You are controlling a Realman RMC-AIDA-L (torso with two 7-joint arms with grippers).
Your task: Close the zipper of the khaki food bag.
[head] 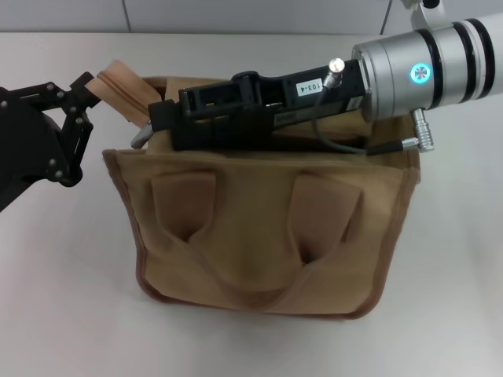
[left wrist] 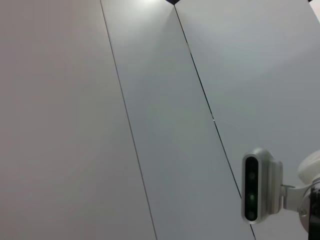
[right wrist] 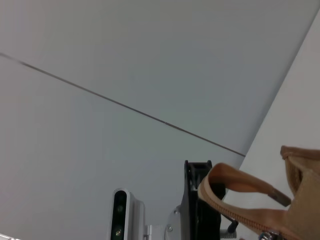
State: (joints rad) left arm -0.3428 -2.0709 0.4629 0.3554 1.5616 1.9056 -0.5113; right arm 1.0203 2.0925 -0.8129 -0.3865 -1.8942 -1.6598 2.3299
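Note:
The khaki food bag stands upright in the middle of the white table, its near handle hanging down the front. My right gripper reaches across the bag's top from the right to its left end. It is open at the zipper's silver pull tab. The zipper's loose tan tape end rises up and left from that corner. My left gripper is at the bag's upper left and pinches this tape end. The tape end also shows in the right wrist view. The zipper line under the right arm is hidden.
The white table surrounds the bag. A wall with panel seams shows in both wrist views. A silver camera unit shows in the left wrist view and the right wrist view.

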